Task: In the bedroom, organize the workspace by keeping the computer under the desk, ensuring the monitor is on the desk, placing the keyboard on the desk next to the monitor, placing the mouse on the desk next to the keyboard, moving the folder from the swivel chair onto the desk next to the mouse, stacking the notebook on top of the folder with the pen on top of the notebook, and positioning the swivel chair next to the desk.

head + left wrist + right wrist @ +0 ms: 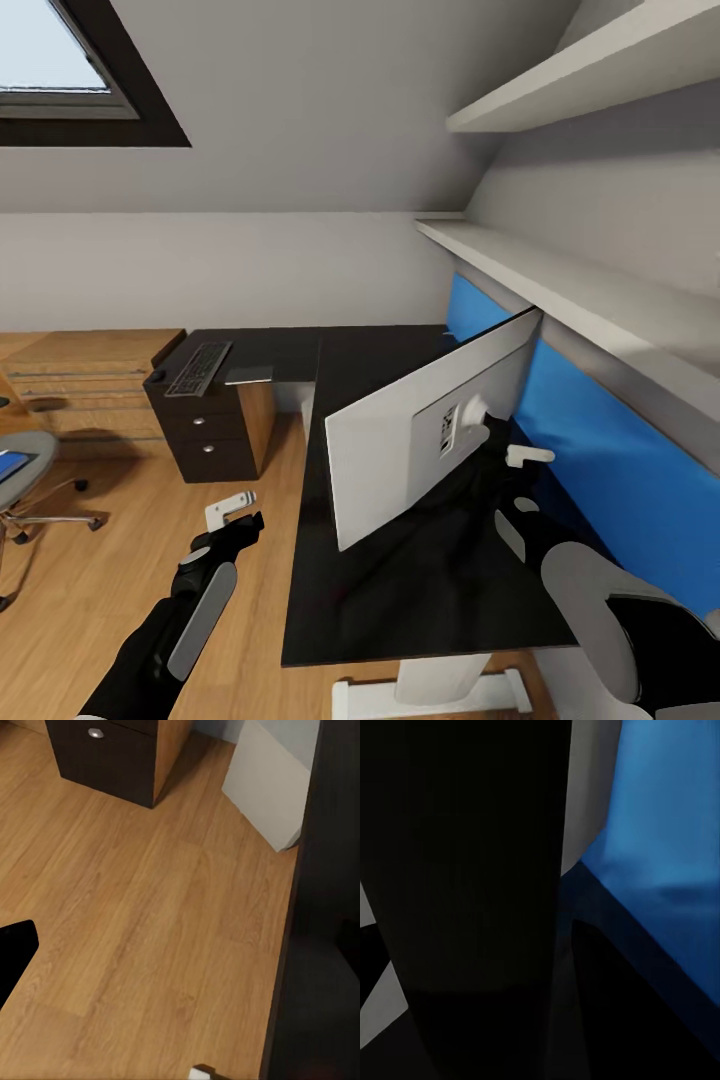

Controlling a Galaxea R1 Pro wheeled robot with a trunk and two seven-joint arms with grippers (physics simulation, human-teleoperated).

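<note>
The monitor [430, 430] is being set on the black surface [380, 590], white back showing. Whether the right gripper [515, 455] is shut cannot be told. Careful turning is probably needed next.

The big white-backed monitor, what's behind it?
Behind the white-backed flat monitor, on its stand side, are the glossy black desk, its blue back panel and the right gripper near its stand. Its screen faces away, hidden.

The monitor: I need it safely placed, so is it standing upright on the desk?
No, tilted. The monitor leans over the desk, its white back showing, with the right gripper behind it.
</note>
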